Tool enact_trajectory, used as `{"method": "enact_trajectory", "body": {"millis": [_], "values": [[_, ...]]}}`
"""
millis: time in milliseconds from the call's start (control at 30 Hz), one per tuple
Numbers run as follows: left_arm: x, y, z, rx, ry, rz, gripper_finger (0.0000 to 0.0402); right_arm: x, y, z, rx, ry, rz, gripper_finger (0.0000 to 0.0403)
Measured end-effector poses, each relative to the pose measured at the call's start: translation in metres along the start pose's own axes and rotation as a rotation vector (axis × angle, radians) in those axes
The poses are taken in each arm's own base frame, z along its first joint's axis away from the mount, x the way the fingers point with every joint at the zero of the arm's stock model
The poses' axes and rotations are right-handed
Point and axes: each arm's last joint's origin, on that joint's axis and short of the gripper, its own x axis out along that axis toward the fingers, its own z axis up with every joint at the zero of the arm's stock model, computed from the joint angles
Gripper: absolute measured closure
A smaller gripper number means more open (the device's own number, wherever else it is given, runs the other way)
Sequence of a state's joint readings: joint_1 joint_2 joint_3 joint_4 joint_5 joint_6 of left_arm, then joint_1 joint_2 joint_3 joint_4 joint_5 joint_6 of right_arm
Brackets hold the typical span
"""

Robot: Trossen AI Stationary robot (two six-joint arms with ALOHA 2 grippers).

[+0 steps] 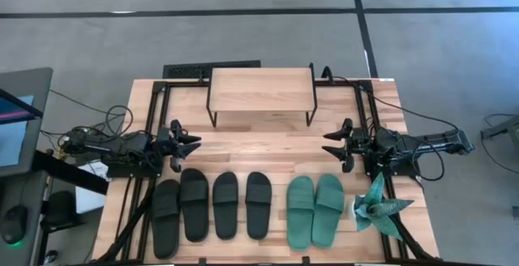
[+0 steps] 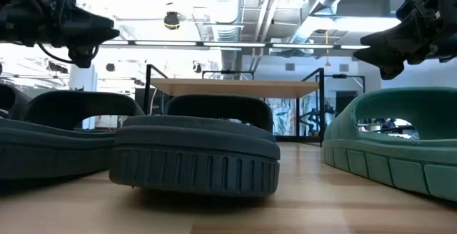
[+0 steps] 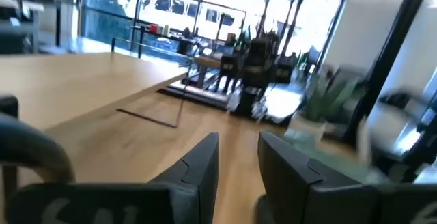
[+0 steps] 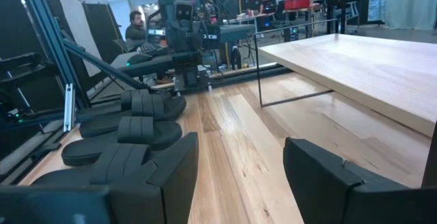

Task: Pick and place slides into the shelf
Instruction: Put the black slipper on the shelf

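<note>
Nothing picked yet. Six slides sit in a row along the near edge of the table [image 1: 268, 144]: four black slides [image 1: 212, 206] toward the near-left corner, two teal slides [image 1: 315, 210] right of centre. The shelf [image 1: 261, 90] stands at the far edge, mid-table, top bare. Left gripper [image 1: 193, 144] hovers by the left edge above the black ones, fingers parted, holding nothing. Right gripper [image 1: 330, 143] hovers by the right edge above the teal pair, also spread and empty. Paper plant [image 1: 377, 207] sits just beside the outer teal slide, near-right corner. Judgement: start w/ an outermost slide, pinch across the strap, lift clear of neighbours, avoid brushing the plant; fill the shelf from one end so four fit abreast.
</note>
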State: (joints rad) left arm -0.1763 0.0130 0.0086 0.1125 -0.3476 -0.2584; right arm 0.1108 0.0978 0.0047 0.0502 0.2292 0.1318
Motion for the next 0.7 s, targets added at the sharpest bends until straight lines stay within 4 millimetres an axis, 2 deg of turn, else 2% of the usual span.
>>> {"method": "enact_trajectory", "body": {"millis": [367, 567, 700], "values": [[-0.001, 0.004, 0.006, -0.411, -0.105, 0.160, 0.0309, 0.000, 0.000, 0.002, 0.028, -0.024, 0.001, 0.0202], [-0.001, 0.004, 0.007, -0.556, -0.127, 0.169, 0.0309, -0.001, 0.001, 0.013, 0.470, -0.128, 0.037, 0.0202], [-0.001, 0.005, 0.007, -0.556, -0.128, 0.182, 0.0309, -0.001, -0.002, 0.018, 0.569, -0.203, -0.023, 0.0202]]}}
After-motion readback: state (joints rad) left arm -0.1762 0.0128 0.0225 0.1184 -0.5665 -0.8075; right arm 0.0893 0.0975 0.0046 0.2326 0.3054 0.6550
